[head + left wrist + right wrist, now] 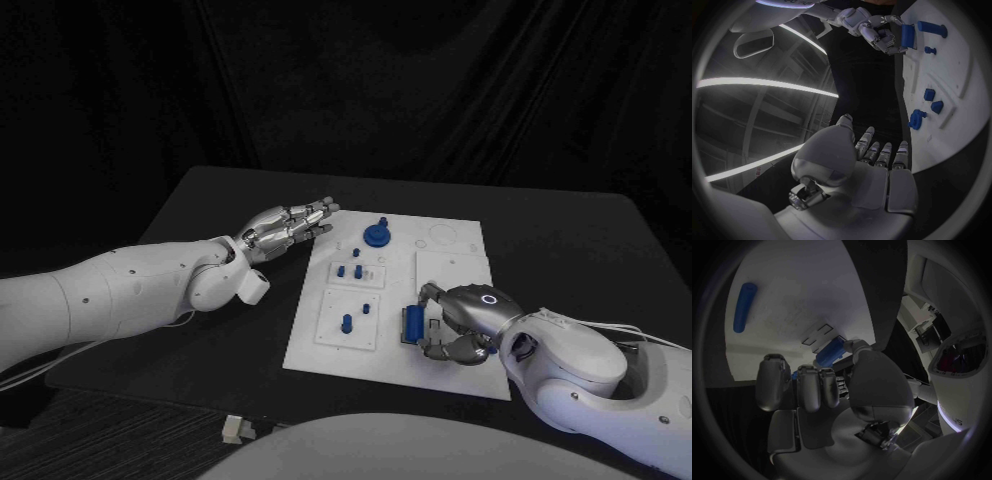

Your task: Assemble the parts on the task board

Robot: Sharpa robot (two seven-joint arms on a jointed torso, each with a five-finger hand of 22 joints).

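A robotics lab is being shown: a black table (pixel 577 235) is being backed by black curtains (pixel 433 90), with a white task board (pixel 447 375).

I see small blue plastic parts (pixel 376 235) on the flat white task board (pixel 454 262), silver many-fingered hands (pixel 289 226), and a matte black table (pixel 577 240).

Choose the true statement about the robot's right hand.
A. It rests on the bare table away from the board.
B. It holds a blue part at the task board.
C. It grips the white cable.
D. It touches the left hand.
B: the right hand holds a blue part at the task board.
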